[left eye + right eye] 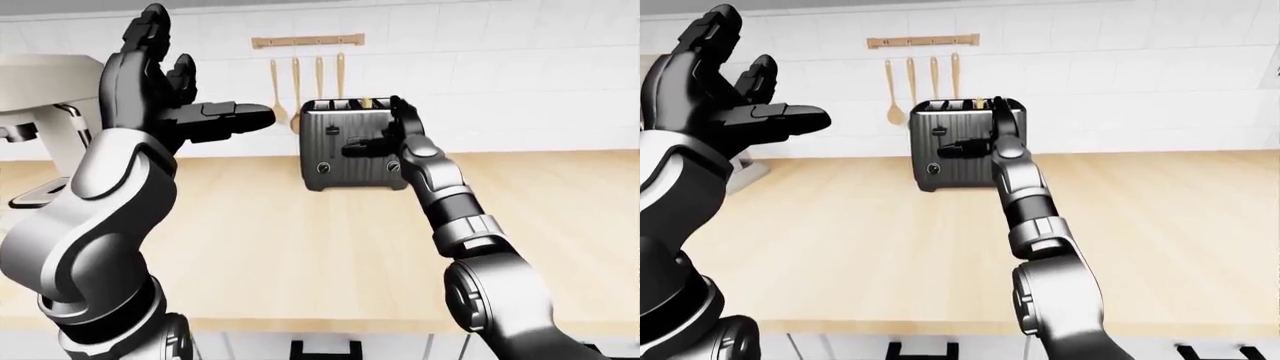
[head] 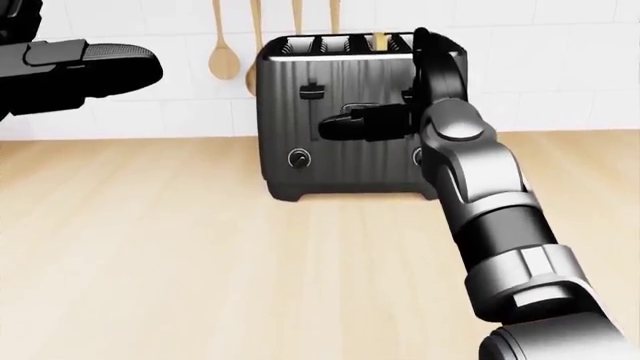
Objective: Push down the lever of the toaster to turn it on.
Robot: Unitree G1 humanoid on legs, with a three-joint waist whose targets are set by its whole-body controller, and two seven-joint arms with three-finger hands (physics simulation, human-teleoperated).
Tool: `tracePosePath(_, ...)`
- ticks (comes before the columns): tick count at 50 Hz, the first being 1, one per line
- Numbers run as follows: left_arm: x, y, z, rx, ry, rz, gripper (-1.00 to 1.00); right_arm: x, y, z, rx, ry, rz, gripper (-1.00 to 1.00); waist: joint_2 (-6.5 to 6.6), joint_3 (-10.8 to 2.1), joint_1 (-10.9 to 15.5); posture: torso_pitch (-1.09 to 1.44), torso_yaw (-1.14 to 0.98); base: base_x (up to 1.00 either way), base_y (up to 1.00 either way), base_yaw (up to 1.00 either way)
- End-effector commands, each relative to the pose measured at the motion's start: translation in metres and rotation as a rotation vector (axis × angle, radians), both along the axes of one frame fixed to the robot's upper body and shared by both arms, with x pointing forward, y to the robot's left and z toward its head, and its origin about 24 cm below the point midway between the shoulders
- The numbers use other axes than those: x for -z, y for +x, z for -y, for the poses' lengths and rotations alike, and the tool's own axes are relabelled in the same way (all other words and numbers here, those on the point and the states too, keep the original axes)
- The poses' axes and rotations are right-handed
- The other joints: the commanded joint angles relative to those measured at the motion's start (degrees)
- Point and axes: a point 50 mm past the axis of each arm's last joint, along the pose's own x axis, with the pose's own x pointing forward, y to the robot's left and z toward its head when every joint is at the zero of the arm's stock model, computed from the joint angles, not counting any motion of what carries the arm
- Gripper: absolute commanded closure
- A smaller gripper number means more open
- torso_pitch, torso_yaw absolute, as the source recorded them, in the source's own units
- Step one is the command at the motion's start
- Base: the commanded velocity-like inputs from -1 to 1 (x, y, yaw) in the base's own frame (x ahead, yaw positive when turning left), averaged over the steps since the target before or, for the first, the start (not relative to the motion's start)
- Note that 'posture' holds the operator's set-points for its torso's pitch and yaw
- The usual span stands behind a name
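Against the far wall, on the wooden counter (image 2: 150,247), stands the dark toaster (image 2: 330,142), with wooden spoons (image 1: 295,86) hanging on the wall behind it. At its right side the right hand (image 2: 400,112) rests against the face, one finger (image 2: 350,124) stretched left across it beside a small lever (image 2: 311,91); whether it touches the lever I cannot tell. Raised at the left, well apart from the toaster, the left hand (image 1: 165,90) has its fingers spread wide and holds nothing.
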Motion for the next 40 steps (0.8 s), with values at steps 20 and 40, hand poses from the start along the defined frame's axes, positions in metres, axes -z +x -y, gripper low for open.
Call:
tracePosePath(20,-0.013,-0.003,0.0,-0.003,-0.004,0.066,-1.0,0.018,-0.001,0.009,0.036,0.005,-0.028,-1.0,0.26,0.06,0.2,-0.51,0.0,0.0,0.0,0.0)
tracePosePath(40,-0.013,-0.004,-0.001,-0.004,-0.006,0.067,-1.0,0.032,-0.003,0.013,0.054,0.007,-0.06,-1.0,0.23,0.04,0.5,-0.51,0.0,0.0,0.0,0.0)
